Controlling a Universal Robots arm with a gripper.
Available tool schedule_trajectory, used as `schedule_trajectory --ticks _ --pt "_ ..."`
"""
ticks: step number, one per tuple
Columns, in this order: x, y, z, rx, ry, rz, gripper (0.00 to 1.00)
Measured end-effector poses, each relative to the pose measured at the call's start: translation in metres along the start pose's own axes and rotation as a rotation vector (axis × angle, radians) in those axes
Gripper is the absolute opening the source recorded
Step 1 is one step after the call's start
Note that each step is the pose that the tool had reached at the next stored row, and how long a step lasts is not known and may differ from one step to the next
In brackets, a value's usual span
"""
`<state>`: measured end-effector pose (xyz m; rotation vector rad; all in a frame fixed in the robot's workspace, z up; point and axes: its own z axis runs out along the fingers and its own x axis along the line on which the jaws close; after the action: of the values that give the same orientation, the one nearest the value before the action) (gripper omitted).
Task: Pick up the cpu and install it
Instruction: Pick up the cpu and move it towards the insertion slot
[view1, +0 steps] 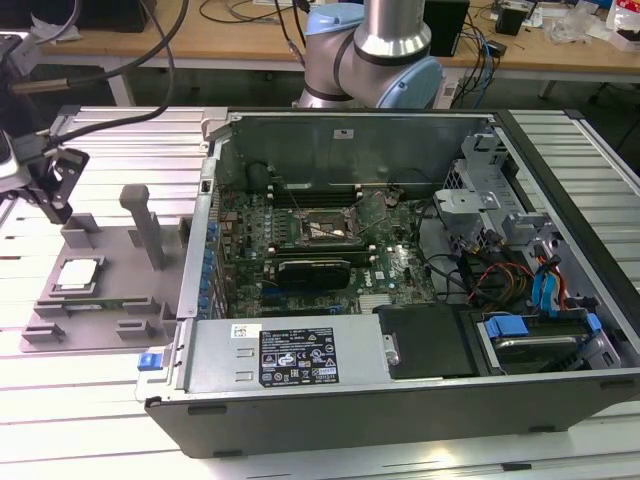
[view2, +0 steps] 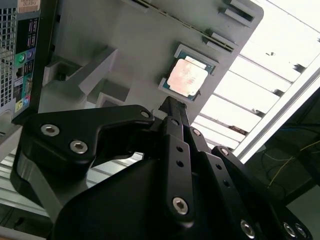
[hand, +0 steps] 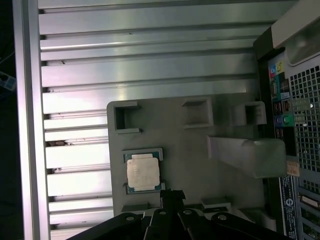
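The cpu, a small square chip with a silver top, lies flat in a pocket of the grey fixture plate at the exterior view's left. Both wrist views show the cpu just past my fingertips. My black gripper hangs above the plate's far left corner, apart from the chip, its fingers drawn together to a point with nothing between them. My gripper's tip hangs higher than the chip's pocket. The black-framed socket lies on the motherboard inside the open computer case.
A grey upright post stands on the fixture plate between the chip and the case wall. Cables hang over the upper left. The slatted aluminium table carries everything. The arm's base rises behind the case.
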<state>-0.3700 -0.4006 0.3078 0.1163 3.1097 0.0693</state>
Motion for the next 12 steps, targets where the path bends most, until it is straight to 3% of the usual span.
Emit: schedule_trajectory --ticks 12 --pt "0.0023 -0.0004 0.0057 0.0000 0.0000 0.000 0.11"
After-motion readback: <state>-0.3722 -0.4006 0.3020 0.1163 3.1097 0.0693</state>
